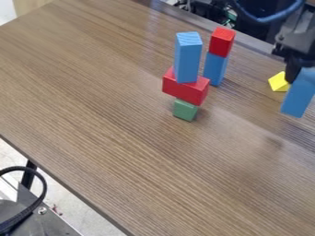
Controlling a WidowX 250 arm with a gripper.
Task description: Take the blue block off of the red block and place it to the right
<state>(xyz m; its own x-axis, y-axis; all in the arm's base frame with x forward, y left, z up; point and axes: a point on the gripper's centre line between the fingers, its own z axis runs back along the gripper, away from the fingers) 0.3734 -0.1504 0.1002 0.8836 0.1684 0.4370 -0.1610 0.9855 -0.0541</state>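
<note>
We log the blue block (188, 57) upright on the red block (185, 88), above a green block (184, 110). The gripper (293, 68) overlaps another blue block (298, 95) at right; we cannot tell whether it is open or closed.

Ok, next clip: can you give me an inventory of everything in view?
table: one, brown, across the view
green block: one, green, bottom of nearer stack
wide red block: one, red, on the green one
tall blue block: one, blue, upright on that red
rear blue block: one, blue, under the rear red
rear red block: one, red, topping farther stack
yellow block: one, yellow, right
right-hand blue block: one, blue, at the claw
black cable: one, black, lower left
claw: one, black, right edge
</note>
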